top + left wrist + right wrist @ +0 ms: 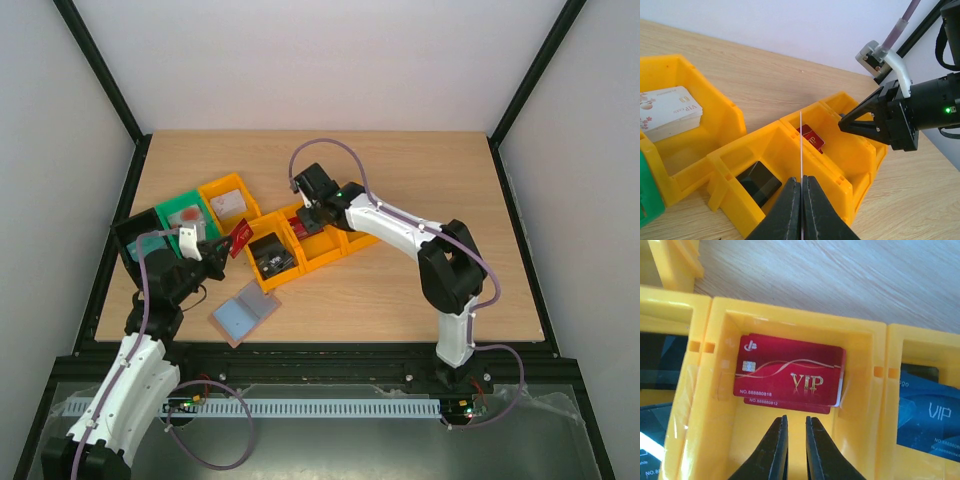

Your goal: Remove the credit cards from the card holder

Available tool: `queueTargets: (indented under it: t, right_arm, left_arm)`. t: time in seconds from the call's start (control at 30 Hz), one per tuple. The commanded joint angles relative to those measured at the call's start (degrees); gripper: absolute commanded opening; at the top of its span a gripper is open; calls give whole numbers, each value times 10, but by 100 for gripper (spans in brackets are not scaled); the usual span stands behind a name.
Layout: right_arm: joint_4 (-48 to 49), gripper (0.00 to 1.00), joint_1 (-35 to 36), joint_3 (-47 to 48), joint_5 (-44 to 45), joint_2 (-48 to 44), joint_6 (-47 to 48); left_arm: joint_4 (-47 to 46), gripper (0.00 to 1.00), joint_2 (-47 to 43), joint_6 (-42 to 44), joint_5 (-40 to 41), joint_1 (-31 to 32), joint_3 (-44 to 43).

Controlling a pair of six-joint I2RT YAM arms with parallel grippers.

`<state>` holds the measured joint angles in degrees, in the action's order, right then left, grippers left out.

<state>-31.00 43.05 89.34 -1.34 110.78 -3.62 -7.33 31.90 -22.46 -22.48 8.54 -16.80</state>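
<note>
Left pincer [801, 181] clamps a thin red plastic card [240, 239], edge-on, face unreadable. Right pincer [795, 421] points down, barely parted, empty; red VIP cards [790, 372] just ahead, in yellow plastic bin [860, 332].

Card holder [243, 313] before the bins [300, 245], cards [790, 371] inside several bins
</note>
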Motion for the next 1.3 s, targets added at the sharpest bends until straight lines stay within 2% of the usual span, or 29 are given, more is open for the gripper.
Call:
queueTargets:
  t: [0.0, 0.13, 0.33, 0.6, 0.83, 0.97, 1.03, 1.17, 1.27]
  right_arm:
    - [-63, 11, -1, -6, 17, 7, 4]
    - [-101, 10, -3, 6, -7, 50, -1]
    - [-140, 10, -3, 51, 11, 127, -7]
    - [-33, 10, -4, 62, 81, 157, -20]
    - [40, 10, -5, 40, 102, 117, -40]
    - [76, 11, -5, -19, 11, 28, -7]
    - [100, 15, -6, -60, -60, -40, 22]
    - [177, 41, -10, -154, -235, -177, 65]
    - [237, 62, -10, -197, -407, -242, 83]
  left_arm:
    - [-1, 2, -8, 5, -7, -4, -4]
    - [-2, 2, -8, 3, -6, -5, -4]
    - [8, 2, -10, 6, -8, -9, -10]
    - [6, 2, -7, 6, -10, -10, -12]
    - [8, 2, -8, 4, -19, -10, -12]
    - [-19, 2, -10, -3, -45, -10, -9]
    - [-41, 2, -11, -15, -65, -11, -8]
    - [-119, 2, -15, -64, -140, -15, -4]
    - [-211, 2, -16, -122, -195, -16, 4]
